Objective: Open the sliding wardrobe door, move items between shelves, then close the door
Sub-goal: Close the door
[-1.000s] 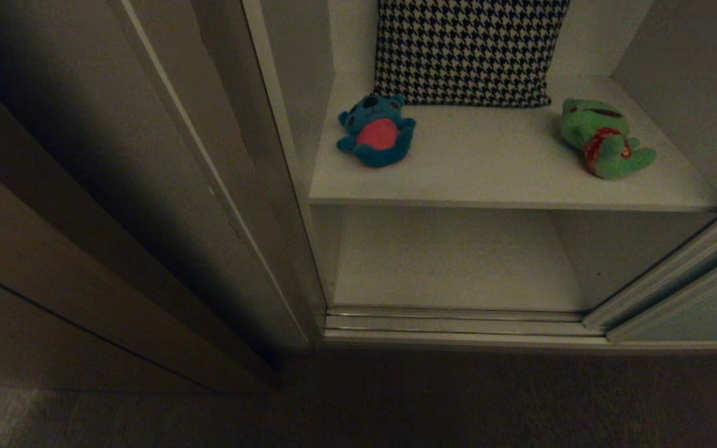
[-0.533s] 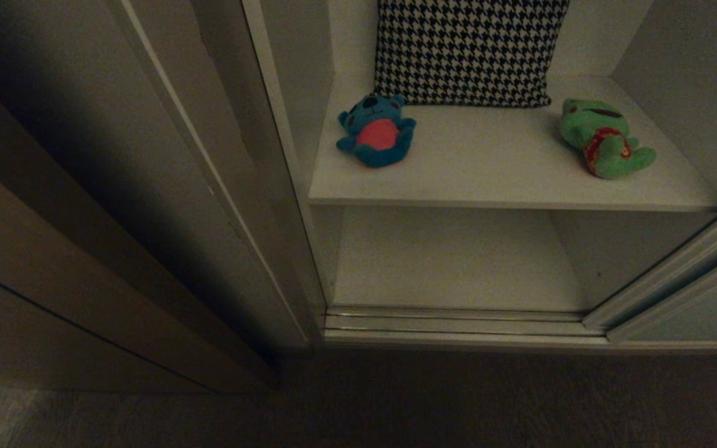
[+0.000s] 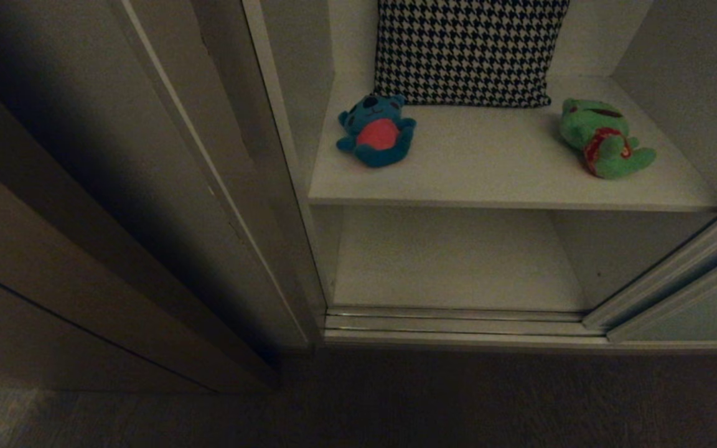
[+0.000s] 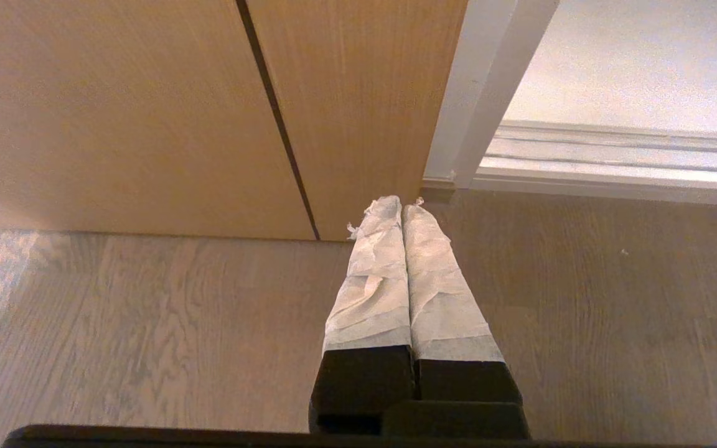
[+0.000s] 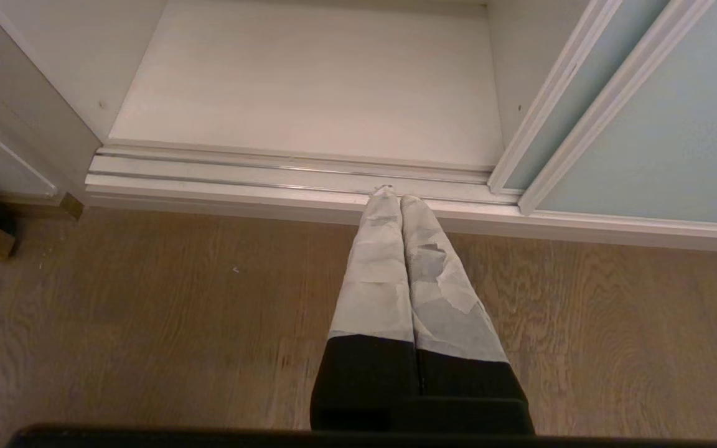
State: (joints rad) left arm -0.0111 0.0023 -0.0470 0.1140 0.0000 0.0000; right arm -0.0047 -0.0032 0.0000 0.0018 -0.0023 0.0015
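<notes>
The wardrobe stands open in the head view. A teal-blue bear [image 3: 376,130] lies at the left of the upper shelf [image 3: 495,180] and a green frog [image 3: 604,138] at its right. The lower shelf [image 3: 452,261] [image 5: 309,74] is bare. The sliding wardrobe door [image 3: 707,298] [image 5: 663,124] sits pushed to the right. My left gripper [image 4: 402,205] is shut and empty, low over the floor in front of the brown panels. My right gripper [image 5: 394,196] is shut and empty too, its tips near the door track [image 5: 271,171]. Neither arm shows in the head view.
A black-and-white houndstooth pillow [image 3: 467,50] leans at the back of the upper shelf between the toys. Brown wooden panels [image 4: 147,112] [image 3: 53,249] stand left of the opening. Wooden floor [image 5: 147,323] lies in front of the wardrobe.
</notes>
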